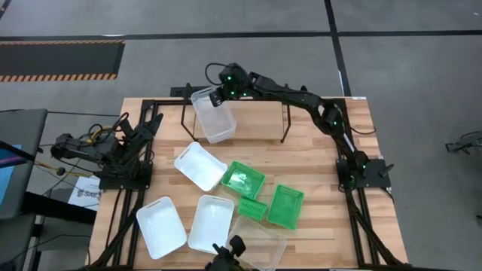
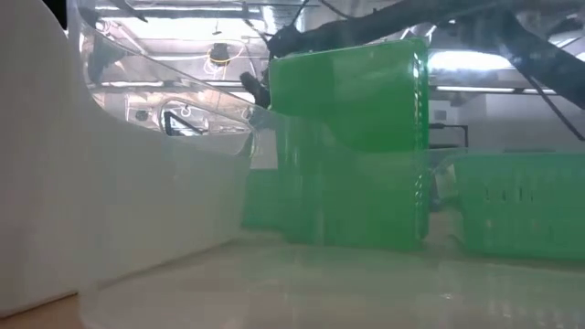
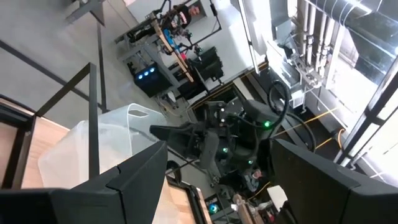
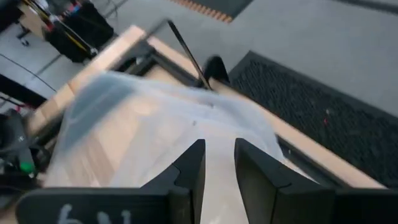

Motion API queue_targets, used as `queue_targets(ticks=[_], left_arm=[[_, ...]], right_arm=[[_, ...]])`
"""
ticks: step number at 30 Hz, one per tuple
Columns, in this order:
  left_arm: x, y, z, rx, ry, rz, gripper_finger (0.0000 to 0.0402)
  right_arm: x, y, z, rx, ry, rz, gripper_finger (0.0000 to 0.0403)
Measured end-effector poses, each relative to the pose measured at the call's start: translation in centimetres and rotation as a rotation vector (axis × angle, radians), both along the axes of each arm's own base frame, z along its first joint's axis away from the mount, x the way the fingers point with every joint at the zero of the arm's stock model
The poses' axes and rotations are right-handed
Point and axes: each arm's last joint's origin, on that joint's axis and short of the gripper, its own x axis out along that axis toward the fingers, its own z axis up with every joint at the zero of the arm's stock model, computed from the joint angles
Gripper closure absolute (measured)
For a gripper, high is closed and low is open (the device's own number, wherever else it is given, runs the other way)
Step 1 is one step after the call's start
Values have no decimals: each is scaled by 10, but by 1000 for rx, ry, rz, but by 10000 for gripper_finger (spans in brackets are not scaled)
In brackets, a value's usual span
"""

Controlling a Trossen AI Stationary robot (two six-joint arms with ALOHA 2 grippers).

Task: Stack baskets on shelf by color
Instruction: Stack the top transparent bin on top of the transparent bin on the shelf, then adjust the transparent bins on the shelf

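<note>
My right gripper reaches over the shelf's left end and is shut on a clear basket, which is tilted there. The left wrist view shows the same basket from the table's left. My left gripper waits open at the table's left edge. Three white baskets lie on the table. Three green baskets lie right of them, the small middle one leaning between the other two. Another clear basket sits at the near edge. My right gripper pinches the clear basket's wall at its far short end between the two fingers, coming from the far right and slanting down. The basket hangs tilted below the fingers over the shelf's left end. Whether it touches the shelf, I cannot tell.
The black frame runs round the wooden table. The low view is filled by the near clear basket and green baskets behind it. Bare wood lies near the shelf's right part. Papers sit by the left arm's base.
</note>
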Motion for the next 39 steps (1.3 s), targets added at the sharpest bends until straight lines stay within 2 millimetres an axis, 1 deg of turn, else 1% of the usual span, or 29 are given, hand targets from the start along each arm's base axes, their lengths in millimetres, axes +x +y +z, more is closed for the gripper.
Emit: queue_targets(ticks=[2,4,7,9,10,13,15,18,20,22,24,29,32,35,37,39], left_arm=[[0,0,0,-2,-1,1,123],[0,0,0,-3,-1,8,123],[0,0,0,0,3,12,123],[0,0,0,1,9,17,123],[0,0,-1,1,11,18,123],[0,0,-1,1,12,20,123],[0,0,-1,2,14,20,123],[0,0,-1,-1,16,25,123],[0,0,-1,-3,13,25,123],[0,0,-1,-6,9,25,123],[0,0,-1,-7,8,25,123],[0,0,-1,-8,8,29,123],[0,0,-1,-10,6,28,123],[0,0,-1,-8,4,14,123],[0,0,-1,-7,3,6,123],[0,0,-2,-6,6,6,123]], right_arm=[[-3,2,11,-14,-25,1,296],[-6,5,30,-60,-82,11,296],[-6,11,56,-185,-170,-17,296],[-4,14,61,-245,-191,-35,296],[-2,14,60,-256,-189,-37,296],[5,10,44,-261,-168,-36,296],[12,6,27,-253,-143,-40,296],[16,0,3,-212,-78,-46,296],[16,-3,-6,-188,-48,-46,296],[16,-3,-9,-169,-40,-38,296],[16,-2,-6,-172,-49,-34,296],[6,2,26,-219,-106,-30,296],[-2,4,36,-206,-94,-4,296],[-15,16,47,-122,-25,150,296],[-27,32,57,-39,19,289,296],[-37,49,62,34,95,406,296]])
